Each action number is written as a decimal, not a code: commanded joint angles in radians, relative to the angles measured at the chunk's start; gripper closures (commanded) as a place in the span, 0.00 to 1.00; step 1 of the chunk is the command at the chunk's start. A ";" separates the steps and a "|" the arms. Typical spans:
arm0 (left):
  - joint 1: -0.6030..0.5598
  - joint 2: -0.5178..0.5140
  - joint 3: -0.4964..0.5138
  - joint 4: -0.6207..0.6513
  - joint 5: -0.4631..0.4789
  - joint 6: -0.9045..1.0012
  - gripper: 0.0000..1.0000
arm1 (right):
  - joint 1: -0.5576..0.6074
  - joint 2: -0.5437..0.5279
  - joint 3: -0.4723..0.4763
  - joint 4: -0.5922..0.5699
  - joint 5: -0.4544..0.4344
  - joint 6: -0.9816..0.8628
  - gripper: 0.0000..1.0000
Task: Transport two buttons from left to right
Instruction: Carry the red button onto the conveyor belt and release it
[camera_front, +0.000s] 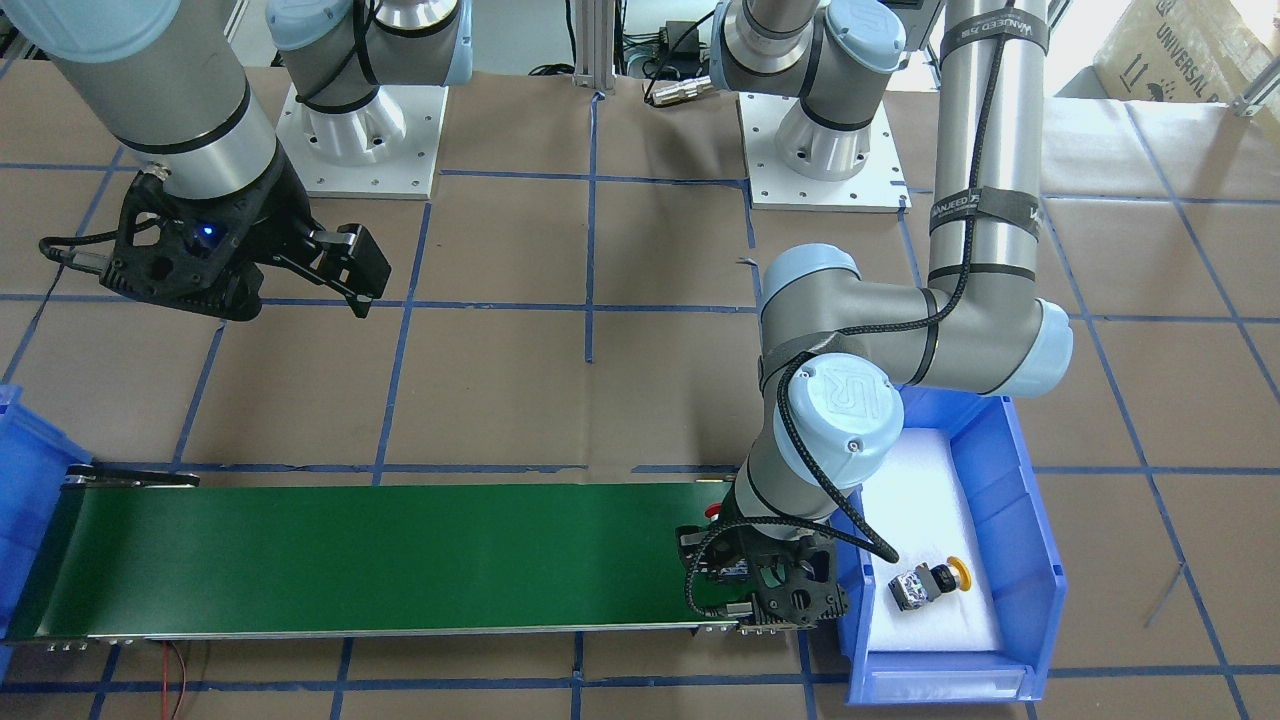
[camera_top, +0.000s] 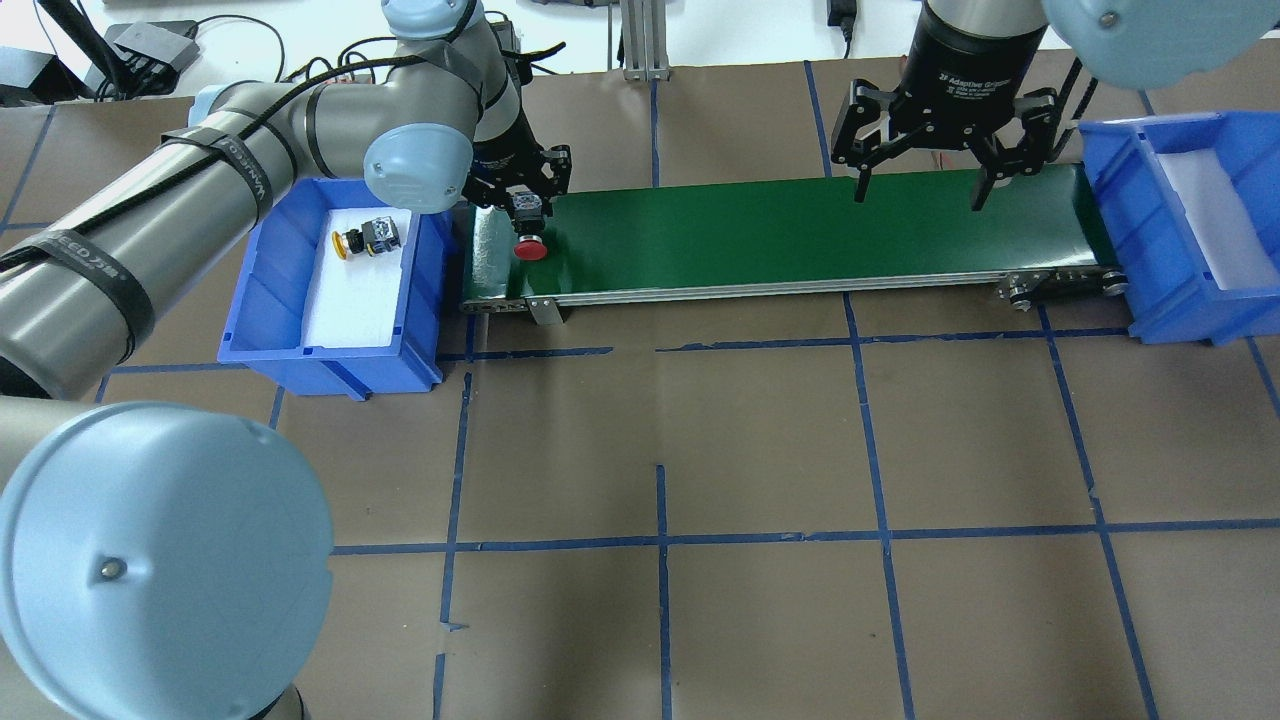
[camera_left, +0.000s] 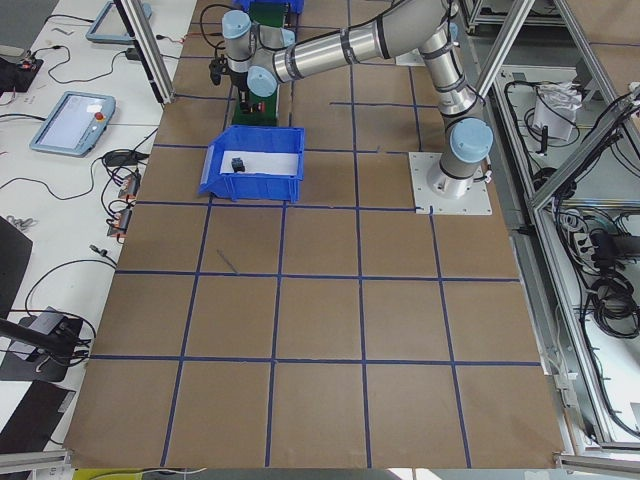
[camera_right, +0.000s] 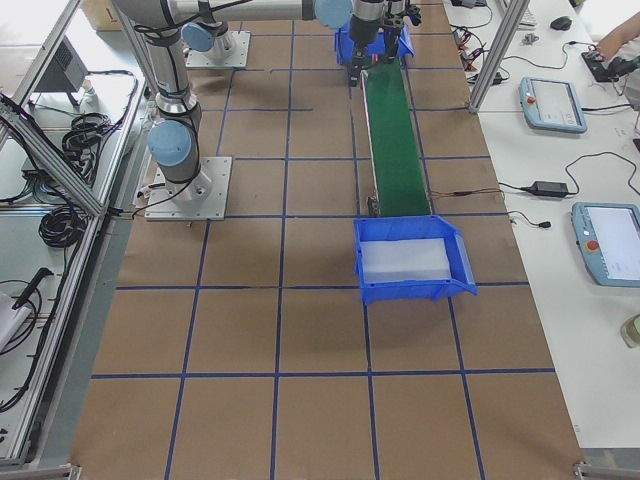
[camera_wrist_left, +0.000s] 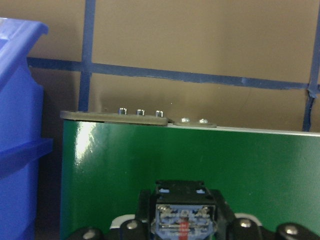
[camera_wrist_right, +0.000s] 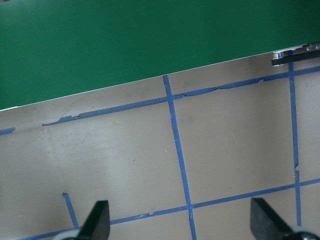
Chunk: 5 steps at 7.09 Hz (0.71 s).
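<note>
My left gripper is shut on the red-capped button at the left end of the green conveyor belt. The left wrist view shows its grey contact block between the fingers, low over the belt. The yellow-capped button lies on its side on white foam in the left blue bin; it also shows in the front-facing view. My right gripper is open and empty, above the table beside the belt's right part; its fingertips show over brown paper beside the belt.
A second blue bin with white foam stands at the belt's right end, with nothing in it. The table is brown paper with blue tape lines. Both arm bases stand at the table's back.
</note>
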 joint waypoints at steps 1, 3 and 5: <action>-0.007 -0.012 -0.006 -0.004 0.000 0.000 0.71 | 0.000 0.001 -0.001 0.000 0.000 -0.002 0.00; -0.005 -0.012 -0.011 -0.007 -0.005 0.001 0.60 | 0.000 0.001 0.001 0.000 0.000 -0.001 0.00; -0.004 0.000 -0.002 -0.007 -0.005 0.010 0.00 | 0.000 0.001 0.001 0.000 0.000 -0.001 0.00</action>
